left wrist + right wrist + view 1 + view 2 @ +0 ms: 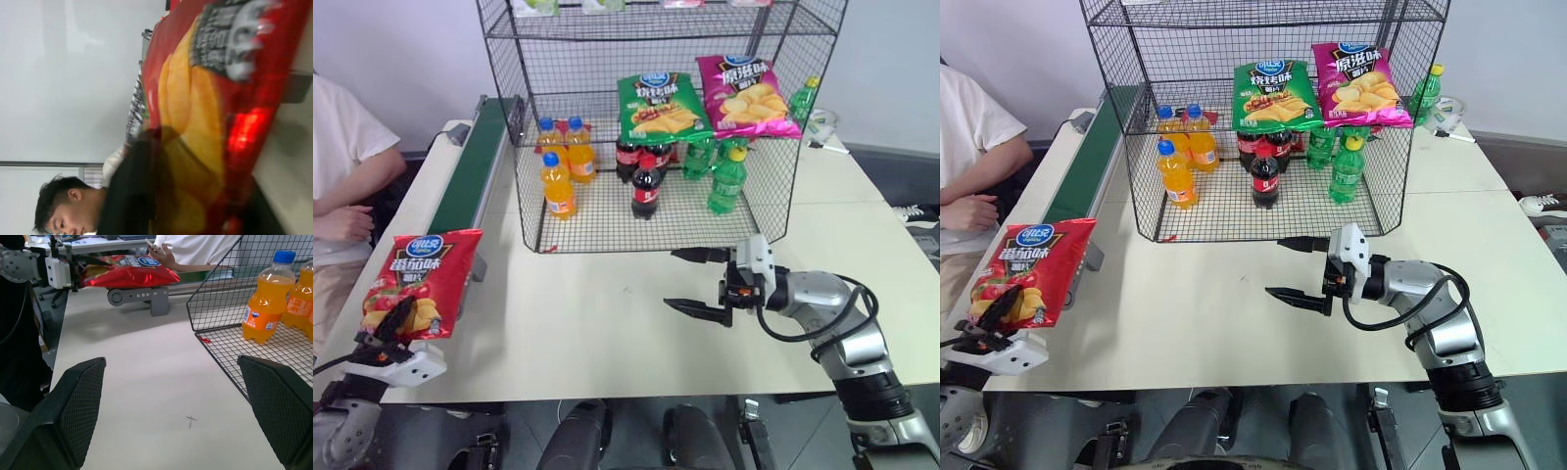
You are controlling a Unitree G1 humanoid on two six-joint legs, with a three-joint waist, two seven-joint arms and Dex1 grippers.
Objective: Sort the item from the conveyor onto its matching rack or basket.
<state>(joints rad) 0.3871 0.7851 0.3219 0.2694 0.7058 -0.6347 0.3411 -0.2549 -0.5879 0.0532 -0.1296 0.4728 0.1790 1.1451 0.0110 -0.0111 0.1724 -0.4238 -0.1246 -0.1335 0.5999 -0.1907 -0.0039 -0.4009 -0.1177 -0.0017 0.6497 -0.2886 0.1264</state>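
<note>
The left gripper (396, 328) is clamping the lower end of the red bag (421, 282), fingers closed on the crimped bottom part so the bag is standing up above it, logo end up. The bag is hanging in the air at the near end of the conveyor (475, 166), off the belt and over the table's left edge; in the right wrist view it is sitting just above the belt's end roller housing. Pinching the edge is likely the only way two thin fingers can hold a puffy bag.

The rack (656, 117) is standing at the middle-back of the table (607, 323), well apart from the bag. Inside, the green bag (661, 106) and magenta bag (746, 95) are lying tilted on the middle shelf above the bottles, with orange bottles (558, 162) on the left side, cola (644, 186) in the middle and green bottles (726, 178) to the right. So crisps are grouped together up there, and I judge the red bag belongs beside them.

The left arm is low at the near left corner, forearm angled in from below, gripper pointing roughly forward and level.

The right gripper (700, 281) is empty, jaws spread wide, pointing sideways toward the robot's left, hovering over bare table just in front of the rack's open face. Elbow is bent, forearm coming in from the right. It looks parked, or waiting for a handover.

A person (342, 186) in a white shirt is sitting beside the conveyor on the left.
</note>
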